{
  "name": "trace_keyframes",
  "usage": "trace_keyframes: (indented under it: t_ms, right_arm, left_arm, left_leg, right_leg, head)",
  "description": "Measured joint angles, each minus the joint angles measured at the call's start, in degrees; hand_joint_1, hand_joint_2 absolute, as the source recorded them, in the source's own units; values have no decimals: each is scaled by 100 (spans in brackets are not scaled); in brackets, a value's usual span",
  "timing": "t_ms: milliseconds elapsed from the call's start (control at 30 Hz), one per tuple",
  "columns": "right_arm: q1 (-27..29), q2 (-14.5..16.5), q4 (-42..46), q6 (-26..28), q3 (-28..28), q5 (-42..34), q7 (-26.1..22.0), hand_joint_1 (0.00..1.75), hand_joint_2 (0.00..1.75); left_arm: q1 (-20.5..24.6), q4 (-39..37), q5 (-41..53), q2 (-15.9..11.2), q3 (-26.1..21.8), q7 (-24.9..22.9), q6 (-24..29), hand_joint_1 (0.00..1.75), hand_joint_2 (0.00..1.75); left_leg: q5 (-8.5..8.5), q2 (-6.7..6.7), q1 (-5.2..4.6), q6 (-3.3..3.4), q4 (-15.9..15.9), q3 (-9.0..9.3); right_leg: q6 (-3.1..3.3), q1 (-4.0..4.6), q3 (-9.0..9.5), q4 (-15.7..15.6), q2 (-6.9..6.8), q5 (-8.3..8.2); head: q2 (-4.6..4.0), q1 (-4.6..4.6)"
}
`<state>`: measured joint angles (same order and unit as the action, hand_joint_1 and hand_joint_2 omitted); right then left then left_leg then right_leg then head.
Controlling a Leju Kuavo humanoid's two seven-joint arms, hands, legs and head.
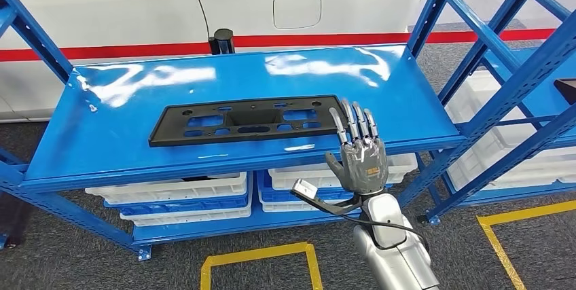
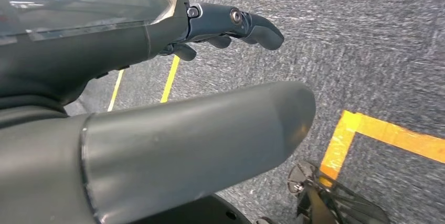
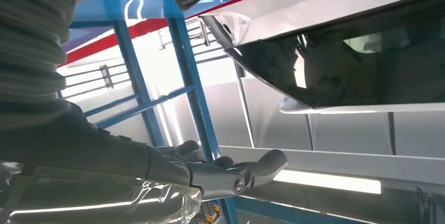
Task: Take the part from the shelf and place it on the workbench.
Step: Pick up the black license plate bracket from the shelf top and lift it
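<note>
Glossy blue shelf point(image 1: 136, 147) fronts me, with white bins point(image 1: 197, 191) stored beneath. On it lies the part point(image 1: 248, 120), a flat black perforated plate, to the left of my right hand point(image 1: 360, 157). That hand is released, its fingers point(image 1: 353, 123) straight at the plate's near corner. My left hand point(image 2: 231, 24) hangs over the floor, holding nothing. I judge the plate light, rigid and slick: grip its long edge.

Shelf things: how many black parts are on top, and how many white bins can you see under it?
Black part: 1
White bins under the top board, between the front posts: 2 stacks; single bins too hard to count
Total: 3
</note>
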<state>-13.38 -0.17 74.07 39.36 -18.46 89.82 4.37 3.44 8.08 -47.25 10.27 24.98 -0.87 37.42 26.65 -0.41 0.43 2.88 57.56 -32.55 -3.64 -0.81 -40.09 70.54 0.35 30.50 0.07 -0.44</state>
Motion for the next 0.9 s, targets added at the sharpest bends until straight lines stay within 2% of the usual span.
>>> trace_keyframes:
  t_ms: [33,67,100,133,167,267,300,333,400,433,467,500,567,600,667,767,800,833,900]
  right_arm:
    - [0,-8,-14,0,-1,-20,21,0,175]
    - [-2,-15,-33,-1,-1,-54,28,0,175]
    - [-2,-20,-57,-1,-1,-104,20,0,175]
    - [-1,-24,-89,-1,0,-159,2,0,175]
    - [0,-28,-126,-2,3,-203,-15,0,175]
    - [-5,-40,-209,-3,16,-262,-43,0,175]
    - [-13,-38,-230,-5,17,-269,-44,0,175]
    - [-25,-36,-261,-12,17,-280,-44,0,175]
    - [-66,-32,-401,-29,26,-324,-56,0,175]
    - [-83,-31,-491,-32,34,-354,-71,0,175]
    - [-100,-31,-577,-28,43,-378,-92,0,175]
    - [-119,-27,-651,-20,52,-392,-118,0,175]
    - [-187,-16,-763,-9,74,-399,-173,0,175]
    - [-229,-9,-814,-7,87,-401,-200,0,175]
    - [-292,2,-889,-6,109,-406,-254,0,175]
    - [-342,22,-951,-3,139,-396,-320,0,175]
    - [-360,27,-962,-3,148,-392,-330,0,175]
    - [-373,31,-974,-2,158,-391,-338,0,175]
    - [-377,35,-1005,-2,177,-390,-351,0,175]
  left_arm:
    - [-2,2,-10,-1,-1,22,-4,0,0]
    - [-3,3,-21,-2,-1,39,-7,0,0]
    - [-4,3,-31,-3,-2,50,-7,0,0]
    - [-4,3,-40,-4,-2,56,-7,0,0]
    - [-5,3,-46,-4,-3,58,-7,0,0]
    - [-5,3,-56,-6,-4,59,-7,0,0]
    - [-5,3,-57,-7,-4,60,-7,0,0]
    - [-7,3,-57,-7,-4,60,-6,0,0]
    - [-9,3,-65,-8,-5,58,-5,0,0]
    - [-10,3,-70,-9,-7,57,-4,0,0]
    - [-10,3,-75,-9,-8,57,-4,0,0]
    - [-10,3,-78,-10,-9,59,-3,0,0]
    - [-10,3,-81,-11,-10,62,2,0,0]
    - [-10,3,-81,-11,-10,63,4,0,0]
    - [-10,3,-82,-13,-12,63,8,0,0]
    - [-12,5,-85,-10,-16,66,10,0,0]
    - [-12,7,-86,-9,-16,67,11,0,0]
    - [-14,8,-88,-8,-17,69,11,0,0]
    - [-15,8,-90,-9,-18,77,11,0,0]
  left_leg:
    - [20,-6,1,-23,1,25]
    - [45,-10,-10,-53,3,47]
    - [67,-9,-23,-84,5,63]
    - [83,-8,-35,-111,5,70]
    - [93,-7,-41,-136,-1,75]
    - [166,5,-23,-225,51,72]
    - [263,11,-19,-254,212,1]
    - [405,17,-15,-274,499,-144]
    - [706,23,-10,-294,1254,-575]
    - [754,23,-9,-292,1508,-749]
    - [688,24,-10,-285,1555,-818]
    - [518,24,-9,-271,1375,-768]
    - [118,25,-16,-231,644,-441]
    - [2,25,-22,-209,336,-284]
    - [-39,21,-47,-165,82,-146]
    - [-59,19,-36,-69,28,-94]
    - [-64,22,-20,-38,6,-70]
    - [-62,26,-10,-13,-7,-52]
    - [-43,24,-10,18,-7,-43]
  right_leg:
    - [-48,-15,209,-469,-17,-196]
    - [-66,-16,412,-875,-29,-356]
    - [-49,-10,552,-1155,-37,-458]
    - [-8,2,616,-1279,-41,-496]
    - [45,22,625,-1276,-34,-494]
    - [184,-15,670,-1304,-23,-489]
    - [226,-38,702,-1316,-22,-480]
    - [259,-43,727,-1320,-22,-465]
    - [305,-24,743,-1319,-25,-434]
    - [316,-10,746,-1318,-25,-426]
    - [324,-1,752,-1317,-24,-419]
    - [326,5,765,-1316,-21,-410]
    - [308,26,795,-1309,-7,-383]
    - [285,44,803,-1305,3,-366]
    - [230,76,807,-1306,13,-346]
    - [150,73,778,-1231,5,-282]
    - [137,76,700,-1069,4,-205]
    - [135,72,542,-765,2,-84]
    - [136,64,103,36,2,177]
  head:
    - [0,3]
    - [0,5]
    - [0,2]
    - [-1,-1]
    - [-1,-5]
    - [0,-8]
    - [0,-16]
    - [0,-23]
    - [0,-35]
    - [0,-34]
    - [0,-34]
    - [0,-34]
    - [0,-34]
    - [0,-31]
    - [0,-26]
    - [-2,-23]
    - [-2,-17]
    - [-1,-13]
    - [0,-7]
